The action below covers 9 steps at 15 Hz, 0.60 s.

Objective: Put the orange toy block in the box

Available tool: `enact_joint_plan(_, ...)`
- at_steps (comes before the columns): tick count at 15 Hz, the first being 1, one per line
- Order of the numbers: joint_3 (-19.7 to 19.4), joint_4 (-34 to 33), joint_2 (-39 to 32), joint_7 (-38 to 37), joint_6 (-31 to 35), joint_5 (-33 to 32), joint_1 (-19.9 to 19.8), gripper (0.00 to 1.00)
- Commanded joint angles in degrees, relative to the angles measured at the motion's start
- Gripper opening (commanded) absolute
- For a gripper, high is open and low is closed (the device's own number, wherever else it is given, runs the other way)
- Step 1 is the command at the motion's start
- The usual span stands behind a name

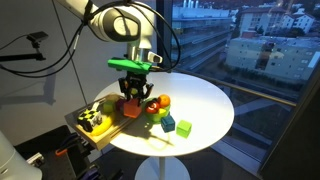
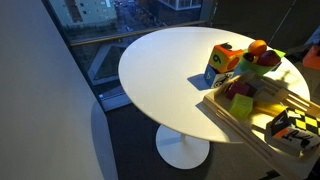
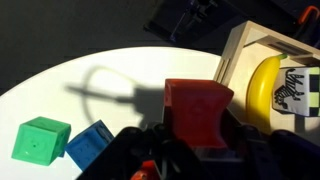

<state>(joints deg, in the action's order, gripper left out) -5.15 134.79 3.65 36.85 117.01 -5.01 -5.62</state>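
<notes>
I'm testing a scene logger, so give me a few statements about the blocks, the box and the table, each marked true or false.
1. The orange toy block already lies inside the box. False: the gripper holds it between its fingers, outside the box and just beside its wall.
2. A green cube sits right next to a blue cube on the table. True.
3. The box contains a yellow toy. True.
4. The table is square and dark. False: it is round and white.
</notes>
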Motion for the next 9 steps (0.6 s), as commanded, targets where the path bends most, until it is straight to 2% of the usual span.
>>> enact_joint_plan(1, 0.38, 2.81, 4.93, 1.59, 0.68, 4.19, 1.83, 0.24)
enact_joint_plan(9, 0.81, 5.5, 8.72, -0.81, 7.67, 6.69, 4.86, 0.24)
